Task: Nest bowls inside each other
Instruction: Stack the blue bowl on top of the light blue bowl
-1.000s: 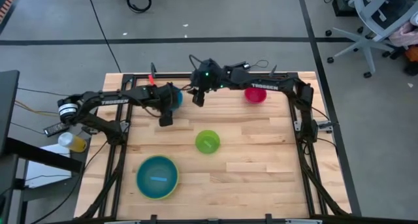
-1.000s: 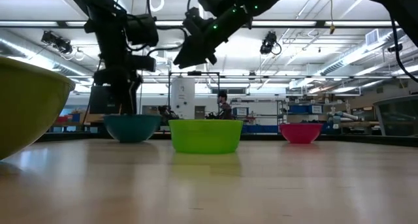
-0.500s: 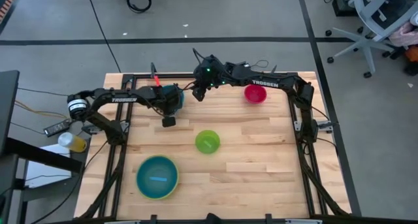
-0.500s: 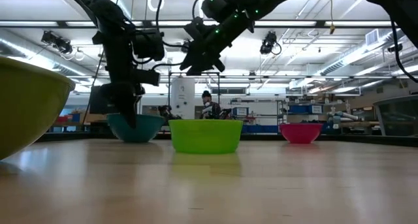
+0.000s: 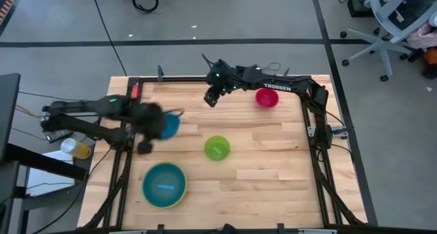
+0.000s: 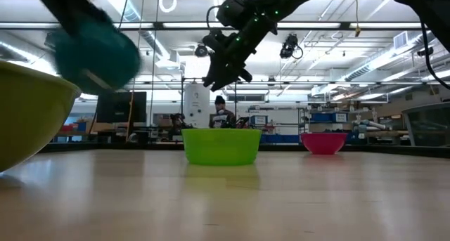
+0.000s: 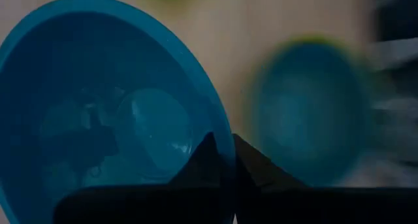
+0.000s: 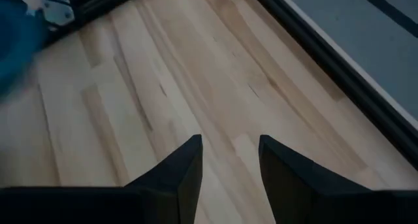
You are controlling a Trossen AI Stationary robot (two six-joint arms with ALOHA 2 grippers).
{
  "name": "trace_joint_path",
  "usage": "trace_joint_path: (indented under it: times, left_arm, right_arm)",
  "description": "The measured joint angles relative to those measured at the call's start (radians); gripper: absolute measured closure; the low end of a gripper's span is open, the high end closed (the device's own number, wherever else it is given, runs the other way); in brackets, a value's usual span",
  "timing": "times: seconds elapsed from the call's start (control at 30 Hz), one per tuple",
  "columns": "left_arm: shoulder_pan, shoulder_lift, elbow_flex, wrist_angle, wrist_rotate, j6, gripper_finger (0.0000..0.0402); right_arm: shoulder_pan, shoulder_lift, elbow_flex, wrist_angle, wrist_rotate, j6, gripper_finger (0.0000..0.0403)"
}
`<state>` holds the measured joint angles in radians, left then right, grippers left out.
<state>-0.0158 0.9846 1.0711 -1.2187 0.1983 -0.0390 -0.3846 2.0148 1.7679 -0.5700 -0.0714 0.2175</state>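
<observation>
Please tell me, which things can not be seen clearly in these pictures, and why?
- Left tool: blurred by motion in the high and low views; only the left wrist view shows it shut on the medium blue bowl's rim.
- Yellow-green bowl: cut off by the low view's left edge.
- Its blue inside: blurred in the left wrist view.
- Person behind the green bowl: too small.

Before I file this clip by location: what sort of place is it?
Probably a robotics lab or workshop: ceiling strip lights and equipment shelves behind the wooden table, plus an office chair on grey floor.
</observation>
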Motion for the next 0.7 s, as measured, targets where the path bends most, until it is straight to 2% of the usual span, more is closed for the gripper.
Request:
trace_joint_path:
  times: [0.1, 0.23, 0.33, 0.5, 0.7]
  left_arm:
    - [-0.226, -0.054, -0.003, 0.054, 0.057, -0.245, 0.0393]
    - [-0.521, -0.040, -0.045, 0.209, 0.014, -0.480, 0.0393]
    - [-0.663, 0.021, -0.063, 0.300, -0.036, -0.573, 0.0393]
    - [-0.785, 0.161, -0.065, 0.325, -0.123, -0.662, 0.0392]
    - [-0.815, 0.297, -0.065, 0.340, -0.173, -0.697, 0.0358]
  right_arm:
    - [0.006, 0.000, 0.000, -0.075, 0.054, -0.007, 0.0247]
    - [0.016, 0.001, 0.000, -0.239, 0.215, -0.008, 0.0248]
    - [0.016, -0.001, 0.000, -0.315, 0.227, 0.000, 0.0247]
    - [0.017, -0.004, 0.000, -0.374, 0.208, 0.012, 0.0248]
    - [0.025, -0.005, 0.000, -0.432, 0.213, 0.039, 0.0247]
